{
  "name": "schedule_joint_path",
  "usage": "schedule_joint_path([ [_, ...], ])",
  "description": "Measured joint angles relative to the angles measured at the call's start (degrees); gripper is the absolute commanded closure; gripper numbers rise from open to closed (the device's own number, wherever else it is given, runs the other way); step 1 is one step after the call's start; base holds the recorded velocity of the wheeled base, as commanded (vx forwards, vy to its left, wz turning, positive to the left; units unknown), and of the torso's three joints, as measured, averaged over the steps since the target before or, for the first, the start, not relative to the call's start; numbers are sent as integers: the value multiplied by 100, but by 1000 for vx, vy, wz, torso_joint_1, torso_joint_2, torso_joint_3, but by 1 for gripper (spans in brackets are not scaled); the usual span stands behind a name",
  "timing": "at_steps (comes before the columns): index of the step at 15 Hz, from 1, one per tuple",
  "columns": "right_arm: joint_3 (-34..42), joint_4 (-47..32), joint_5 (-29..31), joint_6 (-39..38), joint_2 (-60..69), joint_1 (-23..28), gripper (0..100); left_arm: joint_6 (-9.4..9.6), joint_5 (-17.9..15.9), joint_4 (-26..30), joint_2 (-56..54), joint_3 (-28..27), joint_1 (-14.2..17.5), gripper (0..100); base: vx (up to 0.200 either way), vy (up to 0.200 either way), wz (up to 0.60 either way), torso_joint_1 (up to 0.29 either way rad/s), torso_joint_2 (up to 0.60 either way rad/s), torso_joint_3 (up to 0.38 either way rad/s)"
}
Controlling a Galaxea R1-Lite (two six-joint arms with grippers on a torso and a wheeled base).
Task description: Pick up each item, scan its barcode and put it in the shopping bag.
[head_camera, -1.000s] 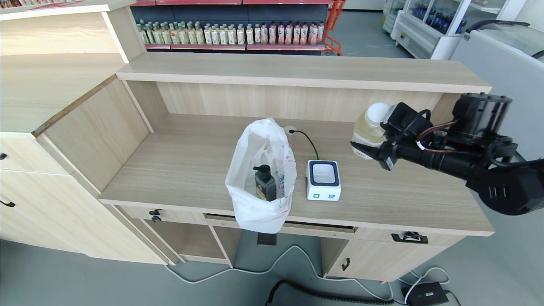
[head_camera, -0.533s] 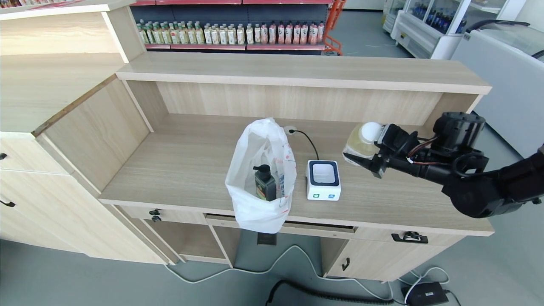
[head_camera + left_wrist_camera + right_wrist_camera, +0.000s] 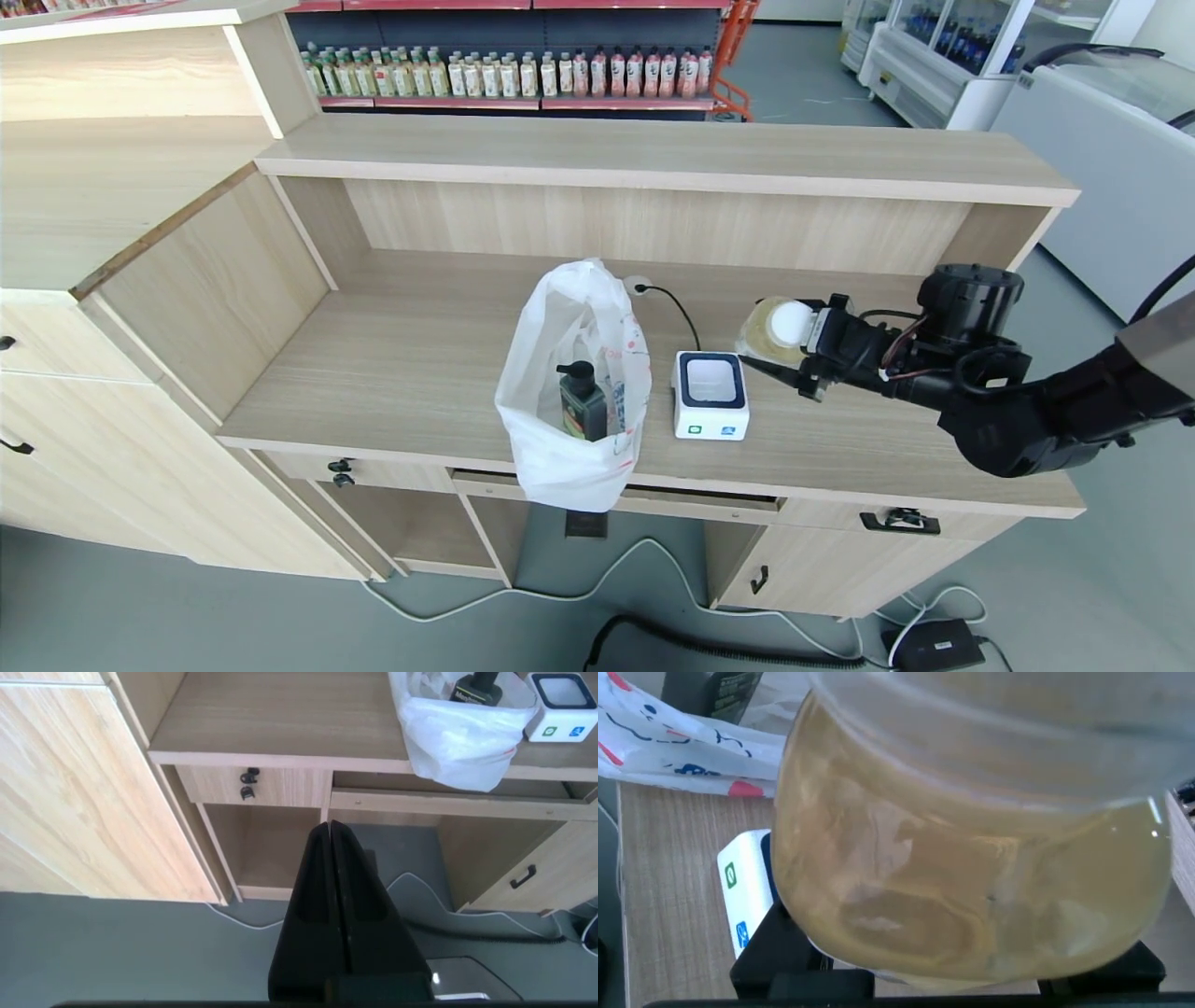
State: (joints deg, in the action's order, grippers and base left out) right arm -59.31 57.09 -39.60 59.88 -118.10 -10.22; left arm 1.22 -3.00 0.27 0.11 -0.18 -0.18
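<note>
Presently the right gripper [image 3: 782, 349] is clamped on 1 pale bottle [image 3: 758, 338], right of centre, just beside the scanner [image 3: 710, 392], likely to present its barcode; the left gripper [image 3: 329, 887] hangs pressed together.

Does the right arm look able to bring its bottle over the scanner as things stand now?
Probably yes. The right gripper holds the bottle close beside the scanner, with nothing between them; the shopping bag stands on the scanner's other side.
</note>
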Motion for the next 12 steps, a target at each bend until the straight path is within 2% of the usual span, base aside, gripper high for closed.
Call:
schedule_joint_path([
  [12,-279,48,-212,269,-400,157,100,1,0,0,0,0,0,100,0,0,0,0,0,0],
])
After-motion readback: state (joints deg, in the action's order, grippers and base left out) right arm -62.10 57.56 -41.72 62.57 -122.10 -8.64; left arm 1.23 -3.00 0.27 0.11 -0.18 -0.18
